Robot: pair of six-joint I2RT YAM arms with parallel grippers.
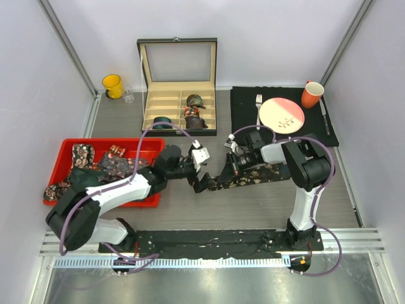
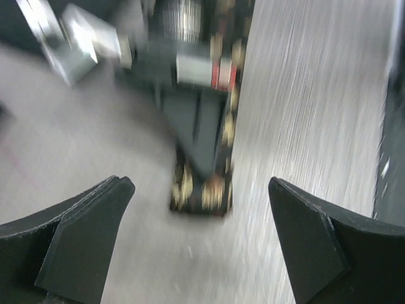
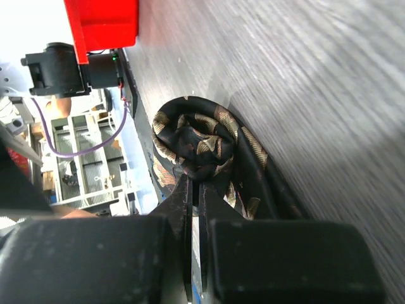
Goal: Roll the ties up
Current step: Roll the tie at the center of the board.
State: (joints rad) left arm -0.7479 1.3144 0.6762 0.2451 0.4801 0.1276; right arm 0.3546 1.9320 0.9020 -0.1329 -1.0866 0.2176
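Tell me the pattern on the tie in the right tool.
The tie is black with beige-gold floral motifs, clearest in the right wrist view.

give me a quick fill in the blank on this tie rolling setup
1. The tie in the right gripper lies on the ___.
2. On the left gripper the jaws stand ___.
3. Loose ties wait in a ___ tray.
4. The plate sits on a ___ mat.
Answers: table; open; red; black
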